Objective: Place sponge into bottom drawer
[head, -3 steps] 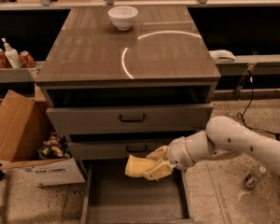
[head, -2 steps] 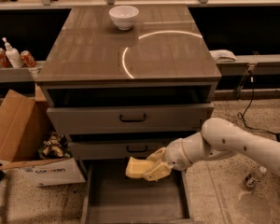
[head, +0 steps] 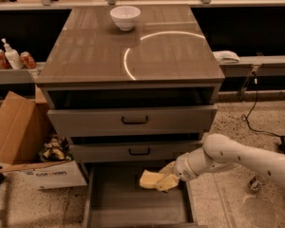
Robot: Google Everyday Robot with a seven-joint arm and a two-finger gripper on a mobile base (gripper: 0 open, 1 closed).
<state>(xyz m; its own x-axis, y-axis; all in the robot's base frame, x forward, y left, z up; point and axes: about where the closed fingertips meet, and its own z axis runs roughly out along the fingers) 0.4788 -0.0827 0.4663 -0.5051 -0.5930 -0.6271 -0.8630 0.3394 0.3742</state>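
The pale yellow sponge [head: 148, 179] is held in my gripper [head: 162, 179], whose cream-yellow fingers [head: 168, 180] close around its right end. It hangs just above the floor of the open bottom drawer [head: 133, 205], near the drawer's back right part. My white arm [head: 228, 158] reaches in from the right, below the two upper drawers. Whether the sponge touches the drawer floor I cannot tell.
The grey-brown cabinet [head: 133, 56] carries a white bowl [head: 125, 17] at the back of its top. The top drawer [head: 133, 120] and middle drawer [head: 138, 151] stand slightly pulled out. An open cardboard box [head: 19, 137] sits on the floor to the left. A cable [head: 251, 113] runs at the right.
My gripper has moved down and slightly to the right with the sponge, lower into the bottom drawer. The cabinet and bowl have not moved.
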